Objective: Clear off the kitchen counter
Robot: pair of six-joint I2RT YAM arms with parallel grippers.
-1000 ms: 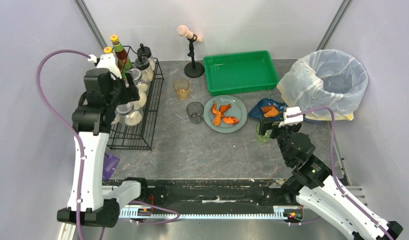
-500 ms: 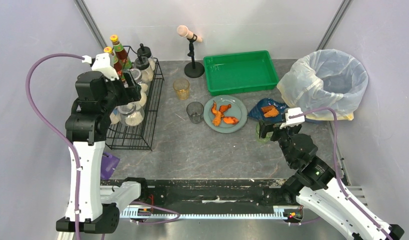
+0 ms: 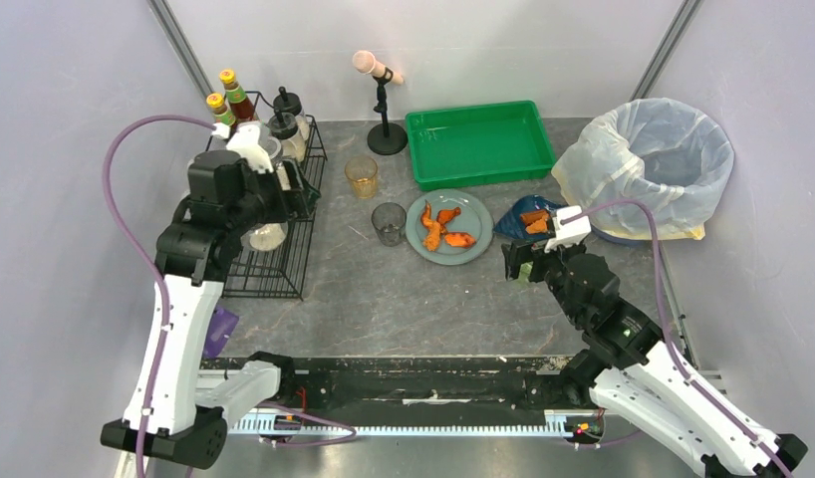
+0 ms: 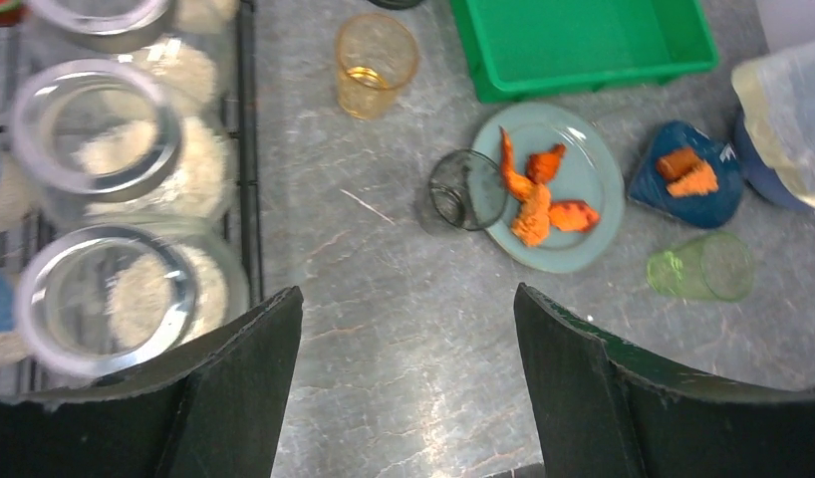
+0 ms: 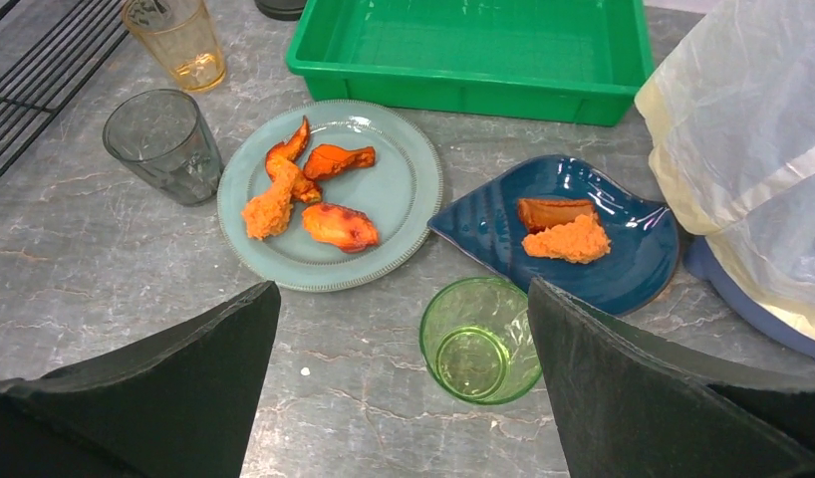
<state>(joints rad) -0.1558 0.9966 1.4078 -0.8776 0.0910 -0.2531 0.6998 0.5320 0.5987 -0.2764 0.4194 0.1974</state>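
Note:
The kitchen counter holds a grey-green plate with orange food pieces, a blue leaf-shaped plate with orange food, a dark glass, an amber glass and a green glass. My left gripper is open and empty. It hangs high above the counter beside the wire rack. My right gripper is open and empty above the counter. The green glass stands upright just inside its right finger. In the top view the right gripper mostly covers that glass.
An empty green tray sits at the back. A bin with a plastic bag stands at the back right. The rack holds jars and bottles. A microphone stand stands left of the tray.
My left arm has swung right, from over the rack's left side to its counter-side edge. My right gripper has shifted a little left and forward by the green glass.

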